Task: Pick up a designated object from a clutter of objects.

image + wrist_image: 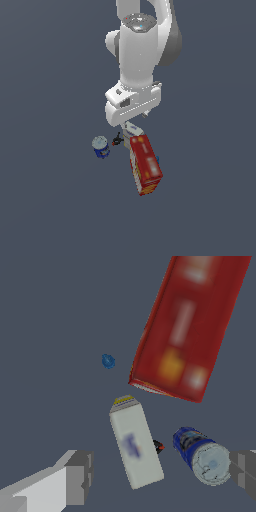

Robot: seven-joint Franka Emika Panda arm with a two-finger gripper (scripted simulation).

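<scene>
Our gripper [160, 476] has its fingers spread apart, astride the small white-and-yellow rectangular carton [134, 443] at lower centre. We should descend centred, avoiding the blue white-lidded can [202, 455] beside it.

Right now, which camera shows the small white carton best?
The wrist view: the carton lies whole there, between the open pincer fingers. In the exterior view it shows under the arm, partly hidden behind the red box.

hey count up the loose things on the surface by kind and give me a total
Red box: 1
White carton: 1
Blue can: 1
Tiny black-red item: 1
Small blue bit: 1
Total: 5
</scene>
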